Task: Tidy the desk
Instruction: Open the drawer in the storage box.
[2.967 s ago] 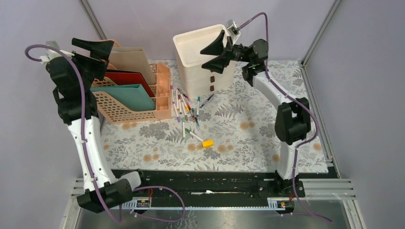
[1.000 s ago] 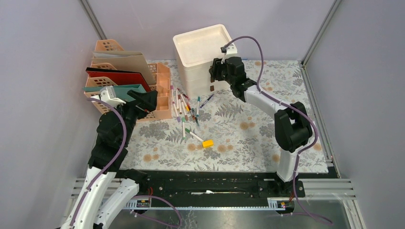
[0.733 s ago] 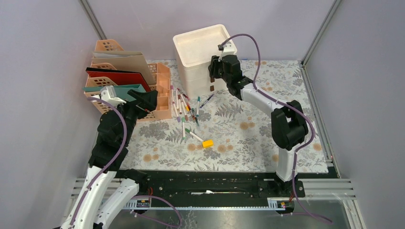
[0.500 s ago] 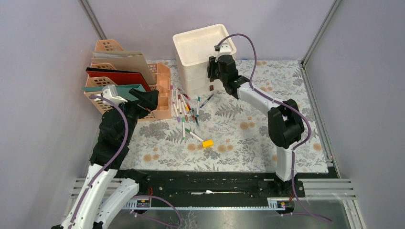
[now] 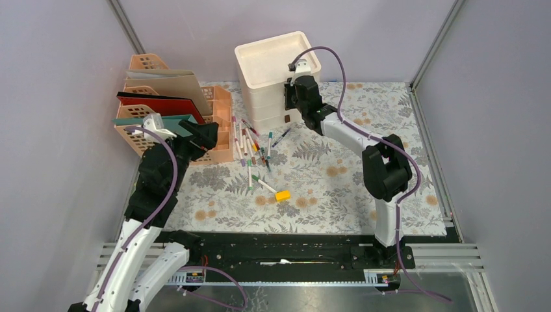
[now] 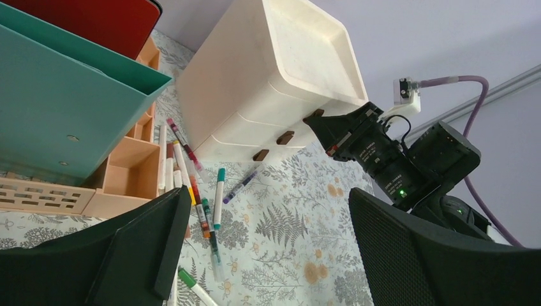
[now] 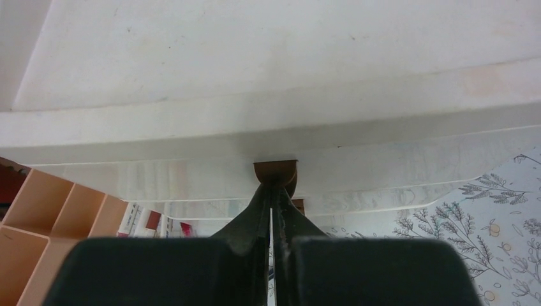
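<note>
Left gripper (image 5: 201, 139) hangs over the left part of the desk with jaws spread wide, nothing between them; its dark fingers (image 6: 96, 261) frame the left wrist view; just behind it sits a peach lattice plastic file organizer (image 5: 219, 109) holding a beige folder (image 5: 172, 83), a red folder (image 5: 161, 104) and a teal folder (image 6: 57, 102), all upright and leaning back; small open peach cubbies (image 6: 131, 169) at its right end; right of those a loose scatter of coloured marker pens (image 5: 250, 146) lies flat on the cloth, some crossing each other; nearer the arms a small yellow block (image 5: 282, 195) touches the end of one green-capped pen; behind the pens, a white plastic three-drawer unit (image 5: 269, 62) with an open tray top and brown tab handles (image 6: 285, 136); right gripper (image 7: 274, 186) fully closed, tips pressed against the top drawer's brown handle (image 7: 275, 169); cannot tell if the tab is actually pinched; the desk (image 5: 338, 185), pale cloth with grey ferns and tan flowers, fills the cell floor from the black front rail to the back wall, everything above resting on its rear-left half.
</note>
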`<move>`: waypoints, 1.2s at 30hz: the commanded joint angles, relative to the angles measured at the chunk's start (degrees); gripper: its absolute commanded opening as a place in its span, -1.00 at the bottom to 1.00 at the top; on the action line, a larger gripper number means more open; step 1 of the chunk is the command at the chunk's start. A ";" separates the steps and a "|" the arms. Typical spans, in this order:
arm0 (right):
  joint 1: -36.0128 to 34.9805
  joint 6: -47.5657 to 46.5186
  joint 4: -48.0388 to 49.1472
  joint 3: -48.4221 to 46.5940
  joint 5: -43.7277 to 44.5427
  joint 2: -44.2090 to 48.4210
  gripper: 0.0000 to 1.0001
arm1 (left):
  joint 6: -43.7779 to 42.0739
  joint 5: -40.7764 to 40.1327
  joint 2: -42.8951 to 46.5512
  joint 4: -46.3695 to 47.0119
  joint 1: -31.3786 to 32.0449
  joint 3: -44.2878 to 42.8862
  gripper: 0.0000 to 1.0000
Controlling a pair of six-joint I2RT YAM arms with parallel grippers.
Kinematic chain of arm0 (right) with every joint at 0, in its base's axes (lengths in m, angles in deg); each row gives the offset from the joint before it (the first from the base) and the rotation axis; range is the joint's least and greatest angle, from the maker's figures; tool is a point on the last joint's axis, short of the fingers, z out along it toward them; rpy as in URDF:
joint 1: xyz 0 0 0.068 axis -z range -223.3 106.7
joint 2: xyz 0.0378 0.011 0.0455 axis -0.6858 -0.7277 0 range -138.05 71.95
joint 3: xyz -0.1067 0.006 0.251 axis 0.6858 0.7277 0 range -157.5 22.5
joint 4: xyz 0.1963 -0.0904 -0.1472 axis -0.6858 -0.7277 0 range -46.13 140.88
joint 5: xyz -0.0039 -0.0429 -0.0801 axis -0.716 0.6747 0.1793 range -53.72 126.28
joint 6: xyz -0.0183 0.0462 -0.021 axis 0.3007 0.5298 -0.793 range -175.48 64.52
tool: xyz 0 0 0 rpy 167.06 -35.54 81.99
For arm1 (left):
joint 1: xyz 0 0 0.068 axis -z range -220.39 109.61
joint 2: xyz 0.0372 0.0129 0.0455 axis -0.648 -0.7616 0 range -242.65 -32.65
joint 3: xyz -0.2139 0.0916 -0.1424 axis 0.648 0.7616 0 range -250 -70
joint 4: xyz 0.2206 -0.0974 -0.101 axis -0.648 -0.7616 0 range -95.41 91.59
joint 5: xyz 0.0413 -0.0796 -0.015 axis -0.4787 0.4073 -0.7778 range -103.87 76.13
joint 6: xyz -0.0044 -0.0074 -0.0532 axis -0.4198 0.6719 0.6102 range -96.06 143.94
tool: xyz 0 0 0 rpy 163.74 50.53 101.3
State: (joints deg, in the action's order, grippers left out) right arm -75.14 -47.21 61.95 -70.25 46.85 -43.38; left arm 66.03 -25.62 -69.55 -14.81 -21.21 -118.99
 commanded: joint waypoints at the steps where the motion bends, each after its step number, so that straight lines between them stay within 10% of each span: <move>1: 1.17 -3.16 6.54 2.02 0.34 3.98 -1.00 | -0.20 3.61 -0.89 2.97 0.09 -1.31 0.97; 17: 10.33 -4.85 5.10 20.92 -8.24 18.02 -1.00 | -4.11 19.03 -8.01 5.58 0.86 -3.34 0.88; 36: 17.32 -10.60 -2.04 33.72 -17.31 31.28 -1.00 | -8.60 15.57 -17.30 10.01 10.25 -1.88 0.87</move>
State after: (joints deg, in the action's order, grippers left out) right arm -60.14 -54.37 63.85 -39.15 30.06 -16.03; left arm 59.03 -8.90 -86.40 -10.53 -12.08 -119.80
